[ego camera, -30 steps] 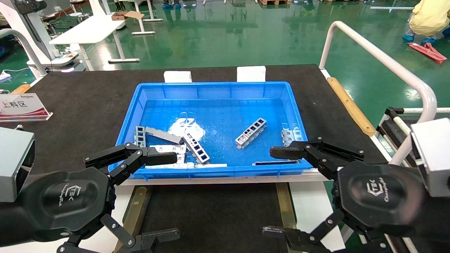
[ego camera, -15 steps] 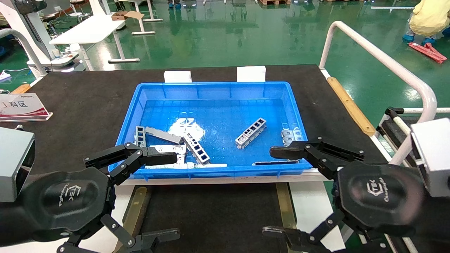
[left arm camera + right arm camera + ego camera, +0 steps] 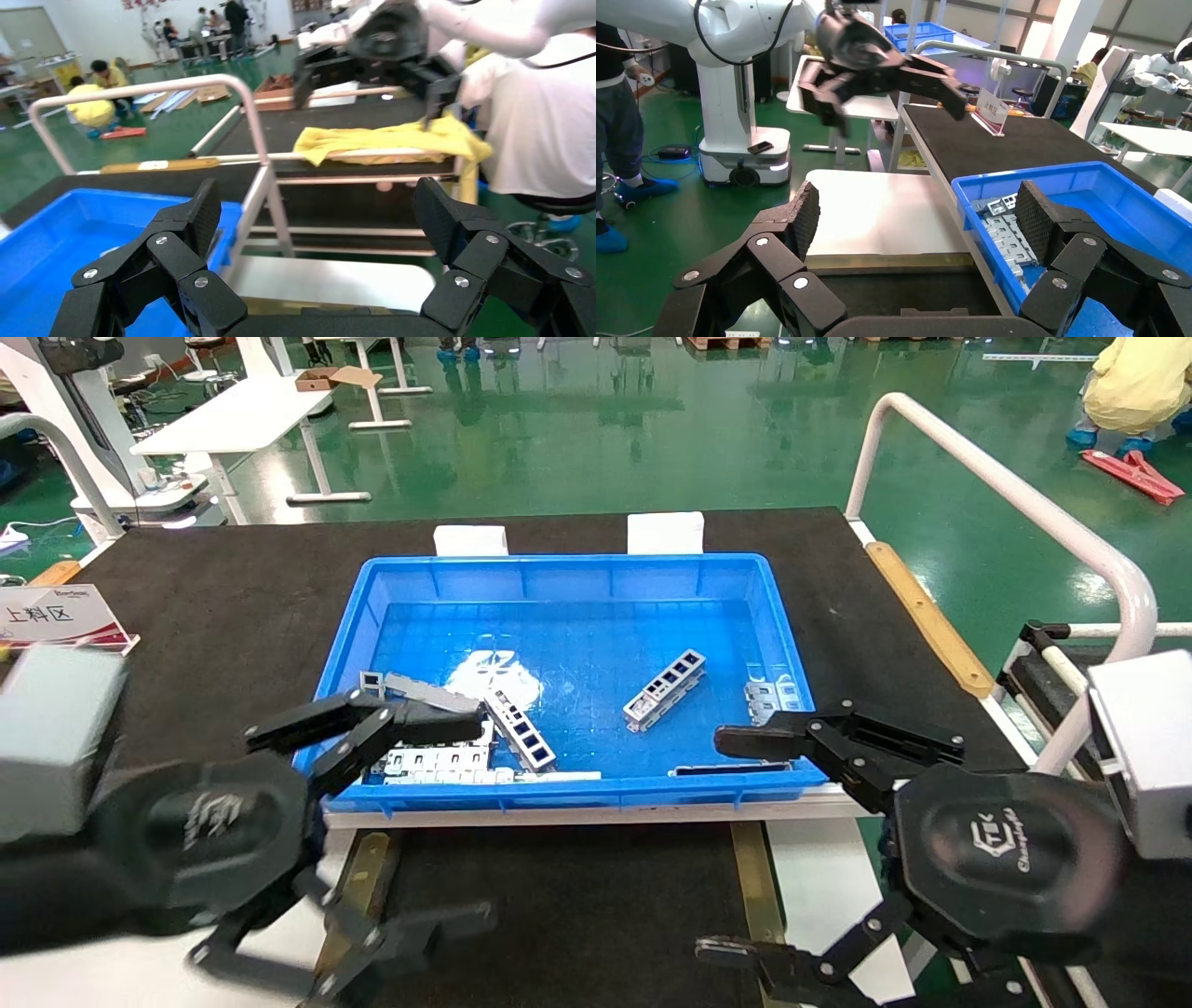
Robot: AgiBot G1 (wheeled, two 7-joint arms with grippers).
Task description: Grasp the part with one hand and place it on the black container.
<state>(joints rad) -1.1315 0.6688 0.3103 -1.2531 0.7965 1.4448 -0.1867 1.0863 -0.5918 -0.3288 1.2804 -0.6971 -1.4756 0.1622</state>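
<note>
Left gripper (image 3: 438, 822): hovering over the near-left corner of the blue bin (image 3: 568, 581), jaws spread wide and holding nothing.
Right gripper (image 3: 731, 845): hanging at the near-right rim of the bin, jaws released wide, empty.
Part (image 3: 664, 689): lying slanted on the bin floor, right of the middle, apart from both grippers.
Black container (image 3: 568, 905): sitting on the bench just in front of the bin, between 2 gold strips.

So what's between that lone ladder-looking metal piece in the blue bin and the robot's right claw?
In the head view, bin floor with a thin dark rod on it lies between the part and the open right gripper, then the bin's near wall.
</note>
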